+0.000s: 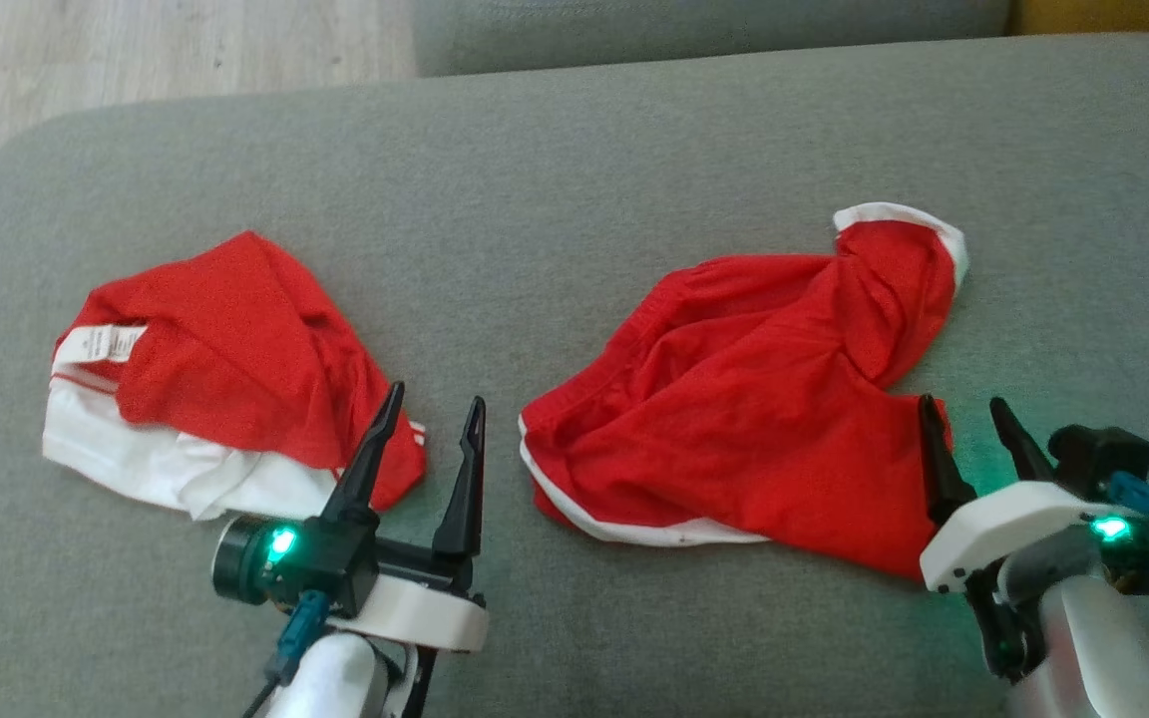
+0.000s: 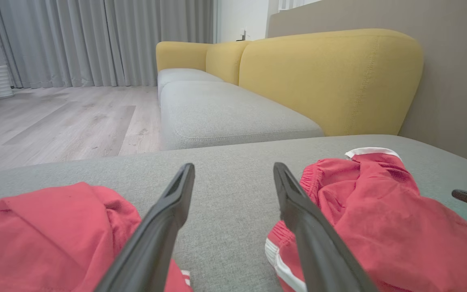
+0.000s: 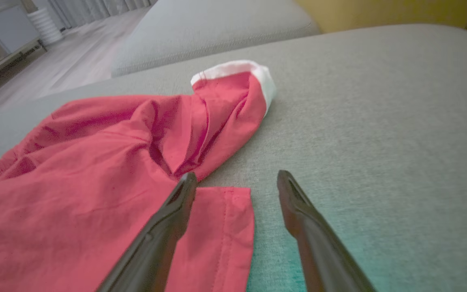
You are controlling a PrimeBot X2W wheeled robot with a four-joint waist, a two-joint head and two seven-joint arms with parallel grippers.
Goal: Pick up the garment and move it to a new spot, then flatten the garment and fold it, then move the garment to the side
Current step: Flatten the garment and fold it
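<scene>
Beside the right claw [image 1: 960, 402], a rumpled red garment [image 1: 754, 419], white-trimmed.

Print on the label [image 1: 108, 342] of the left garment [image 1: 225, 339] can't be read, too small. A near corner of the right garment [image 1: 734, 399] is hidden by the right gripper [image 1: 961, 401] in head view. In right wrist view it's cut off at left & btm edges.

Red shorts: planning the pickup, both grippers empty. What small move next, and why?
Likely shift the right gripper slightly left over the hem of the red shorts and close; its jaws are open, one finger above that hem, the other above grey cushion.
</scene>
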